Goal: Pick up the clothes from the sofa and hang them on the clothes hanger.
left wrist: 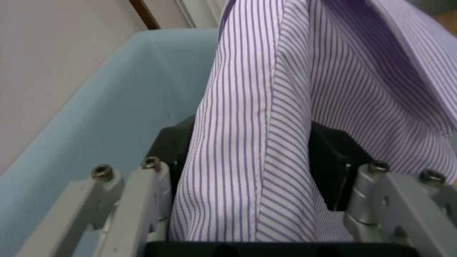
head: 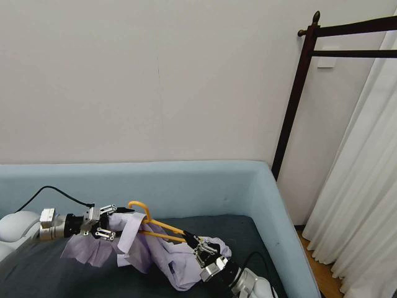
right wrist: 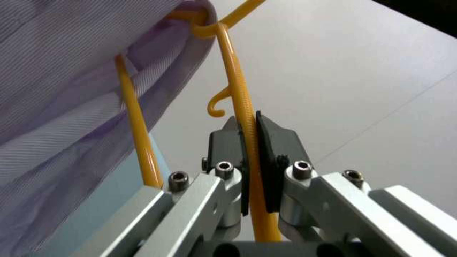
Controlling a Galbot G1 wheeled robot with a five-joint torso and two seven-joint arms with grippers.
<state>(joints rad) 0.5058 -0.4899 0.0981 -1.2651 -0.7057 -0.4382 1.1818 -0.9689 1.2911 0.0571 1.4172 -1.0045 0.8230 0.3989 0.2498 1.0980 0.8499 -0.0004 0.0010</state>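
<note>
A purple striped shirt [head: 149, 251] hangs on a yellow wire hanger [head: 158, 225], lifted a little above the dark seat of the light-blue sofa [head: 186, 186]. My left gripper [head: 110, 222] is closing on a fold of the shirt [left wrist: 257, 160], with the cloth between its black pads [left wrist: 335, 166]. At the lower middle, my right gripper [head: 198, 243] is shut on the hanger's wire [right wrist: 246, 134], and the shirt [right wrist: 64, 96] drapes beside it. A dark wooden clothes rack [head: 298, 93] stands to the right of the sofa.
A plain white wall rises behind the sofa. White curtains [head: 366, 205] hang at the far right, past the rack. The sofa's right arm [head: 279, 211] lies between the shirt and the rack. Wooden floor [head: 316, 261] shows beside it.
</note>
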